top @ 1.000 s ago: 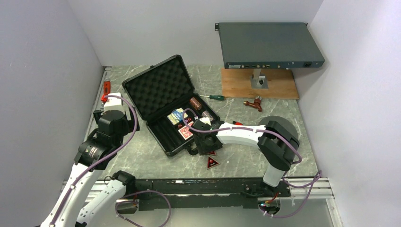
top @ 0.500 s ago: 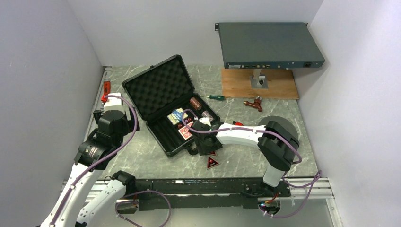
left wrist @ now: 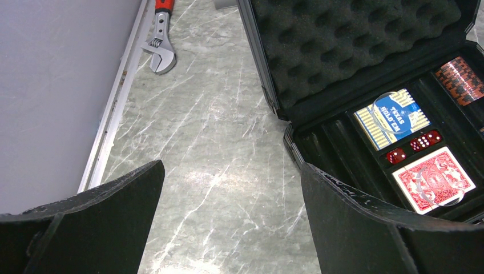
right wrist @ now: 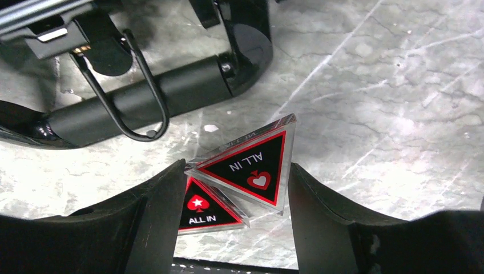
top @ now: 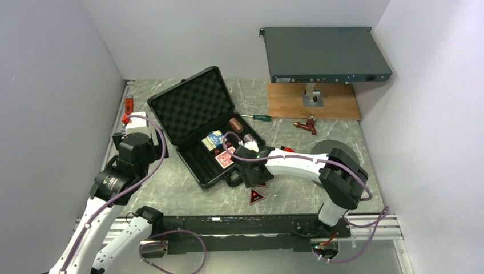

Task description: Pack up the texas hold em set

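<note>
The black briefcase lies open, with its foam lid tilted back. Its tray holds a blue deck, a red deck, red dice and a chip roll. My right gripper is just in front of the case handle. It is shut on a red-black triangular "ALL IN" token and holds it a little above the table. A second token lies flat below it and also shows in the top view. My left gripper is open and empty over the table, left of the case.
A grey rack-mount box stands on a post over a wooden board at the back right. A green screwdriver and a brown tool lie near it. A red wrench lies by the left wall.
My right arm's elbow has swung right and lower, and its gripper has shifted slightly by the case's front. The left arm has not moved.
</note>
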Controlling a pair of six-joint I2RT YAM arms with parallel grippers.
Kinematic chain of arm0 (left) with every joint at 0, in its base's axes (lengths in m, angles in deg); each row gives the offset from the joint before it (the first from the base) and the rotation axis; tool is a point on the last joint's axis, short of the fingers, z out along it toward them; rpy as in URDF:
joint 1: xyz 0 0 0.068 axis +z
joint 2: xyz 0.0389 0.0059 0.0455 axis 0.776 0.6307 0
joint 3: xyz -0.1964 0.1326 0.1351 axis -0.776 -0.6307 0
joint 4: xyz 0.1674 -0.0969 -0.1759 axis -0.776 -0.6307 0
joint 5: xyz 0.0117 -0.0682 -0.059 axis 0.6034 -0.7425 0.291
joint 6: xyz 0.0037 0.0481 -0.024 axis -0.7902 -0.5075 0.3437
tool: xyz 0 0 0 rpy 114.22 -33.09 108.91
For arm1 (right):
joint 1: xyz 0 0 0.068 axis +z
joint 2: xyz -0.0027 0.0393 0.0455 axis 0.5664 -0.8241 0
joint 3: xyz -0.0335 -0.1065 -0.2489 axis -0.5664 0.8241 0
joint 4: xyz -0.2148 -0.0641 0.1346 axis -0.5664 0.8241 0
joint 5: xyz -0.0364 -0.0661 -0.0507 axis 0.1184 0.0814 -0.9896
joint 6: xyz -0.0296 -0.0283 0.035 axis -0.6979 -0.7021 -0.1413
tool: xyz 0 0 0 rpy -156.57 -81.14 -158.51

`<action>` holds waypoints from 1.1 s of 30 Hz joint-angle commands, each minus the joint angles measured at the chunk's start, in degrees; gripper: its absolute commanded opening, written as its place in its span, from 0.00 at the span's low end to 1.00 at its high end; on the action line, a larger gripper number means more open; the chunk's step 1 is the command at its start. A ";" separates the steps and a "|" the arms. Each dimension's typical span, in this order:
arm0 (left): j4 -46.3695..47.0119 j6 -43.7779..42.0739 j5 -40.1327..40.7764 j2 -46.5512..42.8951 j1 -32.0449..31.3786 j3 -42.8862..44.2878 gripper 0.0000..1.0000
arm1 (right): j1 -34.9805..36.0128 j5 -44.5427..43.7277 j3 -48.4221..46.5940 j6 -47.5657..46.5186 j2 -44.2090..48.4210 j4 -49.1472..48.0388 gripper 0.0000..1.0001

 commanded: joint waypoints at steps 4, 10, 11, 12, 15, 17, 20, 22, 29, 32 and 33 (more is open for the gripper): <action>1.42 0.34 0.09 -0.25 0.25 0.65 0.96 | 0.29 -5.41 1.24 -0.29 5.42 3.11 0.47; 1.33 0.40 0.13 -0.23 0.25 0.67 0.96 | 0.29 -6.16 2.28 -4.12 9.05 0.58 0.47; 1.33 0.38 0.13 -0.09 0.24 0.67 0.95 | 0.29 -6.16 2.49 -4.97 9.68 -0.01 0.47; 1.33 0.38 0.18 -0.14 0.32 0.68 0.95 | 0.29 -6.34 2.55 -5.72 10.25 -0.36 0.47; 1.33 0.38 0.19 -0.05 0.26 0.67 0.95 | 0.29 -7.11 2.52 -8.10 12.12 -1.16 0.47; 1.33 0.38 0.22 -0.03 0.29 0.75 0.96 | 0.29 -7.29 2.56 -9.56 13.30 -1.84 0.47; 1.33 0.38 0.16 -0.04 0.24 0.66 0.95 | 0.29 -7.47 2.27 -11.32 14.76 -2.66 0.47; 1.30 0.38 0.23 0.05 0.26 0.67 0.95 | 0.28 -7.52 1.75 -12.25 15.29 -3.03 0.47; 1.41 0.38 0.22 0.16 0.25 0.67 0.95 | 0.29 -8.35 -0.63 -17.43 16.99 -6.48 0.47; 1.37 0.43 0.22 0.22 0.31 0.70 0.95 | 0.29 -8.13 -2.99 -19.23 16.40 -8.36 0.47; 1.33 0.40 0.22 0.21 0.32 0.70 0.95 | 0.29 -7.58 -3.66 -19.79 16.12 -9.02 0.47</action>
